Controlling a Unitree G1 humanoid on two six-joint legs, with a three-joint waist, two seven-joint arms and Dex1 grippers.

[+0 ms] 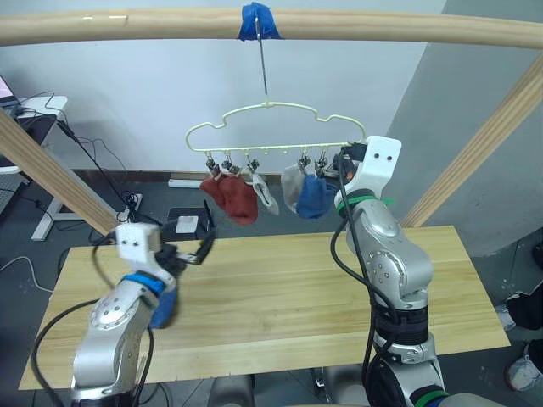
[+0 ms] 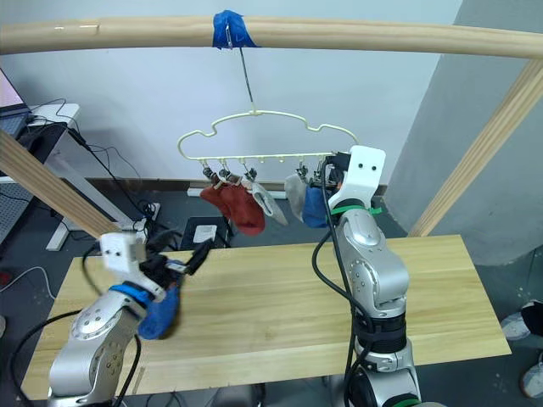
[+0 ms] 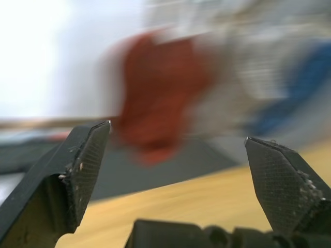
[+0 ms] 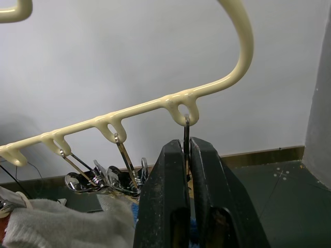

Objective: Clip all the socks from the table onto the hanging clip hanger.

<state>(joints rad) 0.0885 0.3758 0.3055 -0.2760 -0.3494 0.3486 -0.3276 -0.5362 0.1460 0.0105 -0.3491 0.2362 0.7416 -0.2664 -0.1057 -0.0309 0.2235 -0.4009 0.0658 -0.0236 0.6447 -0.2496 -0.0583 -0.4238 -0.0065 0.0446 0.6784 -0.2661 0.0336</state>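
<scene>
The thin cream-yellow wire clip hanger with its wavy top hangs by a long hook from a round pale wooden pole, where a wrap of blue tape marks the spot. Along its lower bar the small metal clips carry five short knit socks: two rust red socks toward my left, a light grey sock just beside them, then a second light grey sock and a blue sock touching each other toward my right. My right jaws are raised to the right end of that bar, pressed together on the thin metal stem of the end clip, directly under its cream loop. The sixth sock, another blue sock, lies beneath my left forearm on the left part of the long pale yellowish plank bench. My left jaws are held over the bench's left side with their black fingers spread wide apart and nothing between them, pointed toward the hanging red socks. Slanted wooden poles of the same frame rise at either side of the bench.
</scene>
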